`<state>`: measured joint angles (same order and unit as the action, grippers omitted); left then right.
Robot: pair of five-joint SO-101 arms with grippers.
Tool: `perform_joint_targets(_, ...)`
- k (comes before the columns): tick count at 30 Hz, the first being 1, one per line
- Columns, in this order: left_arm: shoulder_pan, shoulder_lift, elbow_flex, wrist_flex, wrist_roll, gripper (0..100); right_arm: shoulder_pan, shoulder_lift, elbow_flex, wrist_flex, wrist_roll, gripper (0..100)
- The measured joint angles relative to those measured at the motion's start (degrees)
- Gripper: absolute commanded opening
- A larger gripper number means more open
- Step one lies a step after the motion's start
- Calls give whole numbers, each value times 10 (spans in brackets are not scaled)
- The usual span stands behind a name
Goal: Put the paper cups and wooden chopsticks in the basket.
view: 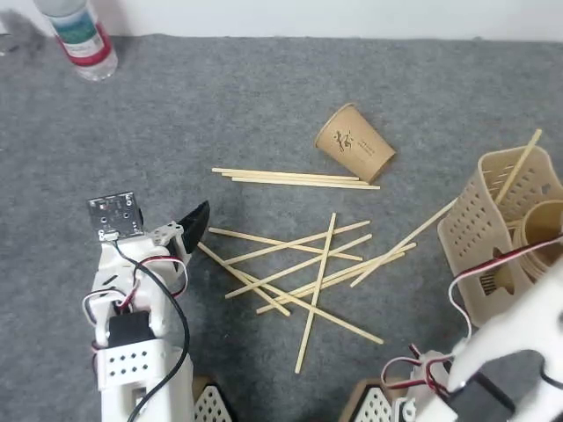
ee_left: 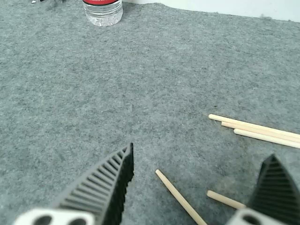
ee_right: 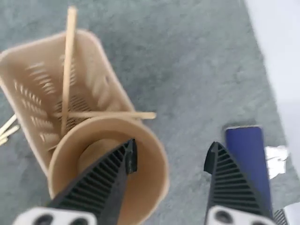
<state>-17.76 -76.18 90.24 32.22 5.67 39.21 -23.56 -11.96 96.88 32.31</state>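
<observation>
One paper cup lies on its side on the grey felt, apart from both arms. Several wooden chopsticks are scattered mid-table, and three more lie side by side near that cup. My left gripper is open, low over the felt at the near ends of two chopsticks; its dark finger shows beside the pile. The beige basket holds a second cup and two chopsticks. My right gripper is open, one finger over that cup's mouth, the other outside its rim.
A plastic bottle with a red label stands at the far left corner. A blue object lies on the felt beside the basket. The right arm with its cables rises in front of the basket.
</observation>
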Motion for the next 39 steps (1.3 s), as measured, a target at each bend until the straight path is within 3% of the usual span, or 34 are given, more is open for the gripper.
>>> perform_joint_targets(9, 0, 0, 0, 0, 0, 386, 3, 4, 139, -8, 0, 242)
perform_joint_targets(21, 0, 0, 0, 0, 0, 386, 4, -12, 348, -182, 0, 242)
perform_joint_targets(39, 0, 0, 0, 0, 0, 386, 4, -15, 389, -240, 1, 242)
